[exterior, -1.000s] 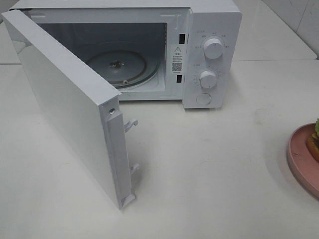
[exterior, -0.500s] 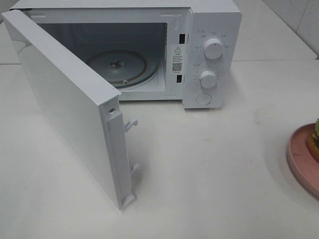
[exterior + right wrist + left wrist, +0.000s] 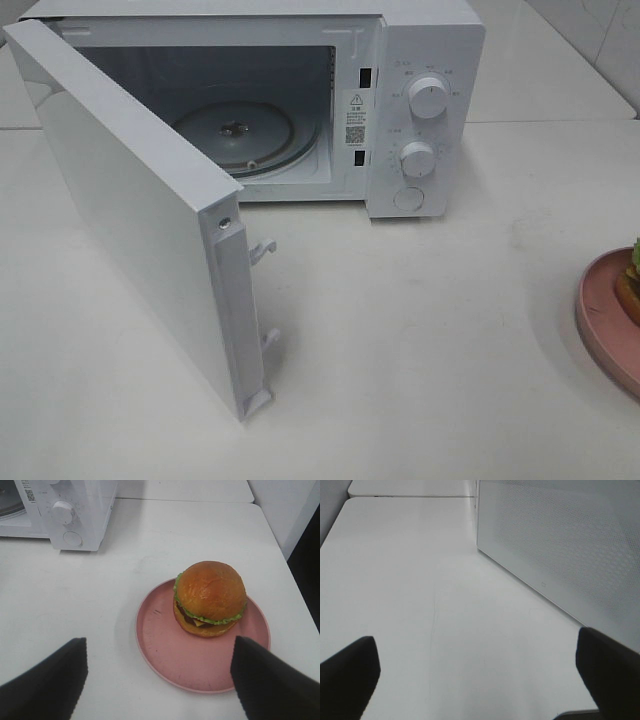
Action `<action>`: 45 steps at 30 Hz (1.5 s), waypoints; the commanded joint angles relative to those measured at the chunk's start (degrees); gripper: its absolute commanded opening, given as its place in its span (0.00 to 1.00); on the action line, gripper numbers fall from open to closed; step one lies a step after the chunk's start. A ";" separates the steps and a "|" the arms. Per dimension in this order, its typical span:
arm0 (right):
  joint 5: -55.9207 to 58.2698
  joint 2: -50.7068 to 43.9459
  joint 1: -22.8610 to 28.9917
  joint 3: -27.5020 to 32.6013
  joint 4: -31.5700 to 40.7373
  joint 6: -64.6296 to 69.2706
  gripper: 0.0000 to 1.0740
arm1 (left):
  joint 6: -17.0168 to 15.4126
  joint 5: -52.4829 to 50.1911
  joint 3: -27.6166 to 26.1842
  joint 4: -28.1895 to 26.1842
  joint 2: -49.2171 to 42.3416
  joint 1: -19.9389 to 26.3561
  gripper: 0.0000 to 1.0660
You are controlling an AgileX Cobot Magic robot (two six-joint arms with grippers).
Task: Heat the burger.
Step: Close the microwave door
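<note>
The domed golden-brown burger [image 3: 210, 597] sits off-centre on the round pink plate [image 3: 165, 655] at the table's right edge, right gripper [image 3: 160, 680] wide open above it, so honestly a sloppy grab could squash the bun or shove the plate off the table.

Microwave [image 3: 420, 110] stood at the back of the surface [image 3: 420, 340], door [image 3: 140, 220] swung open leftward, burger [image 3: 210, 597] sat on plate [image 3: 165, 655] at far right
</note>
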 commanded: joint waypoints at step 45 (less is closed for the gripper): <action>-0.40 -1.83 -0.34 0.06 -0.17 -0.63 0.71 | 0.40 -39.30 11.63 -2.81 12.72 -0.06 0.00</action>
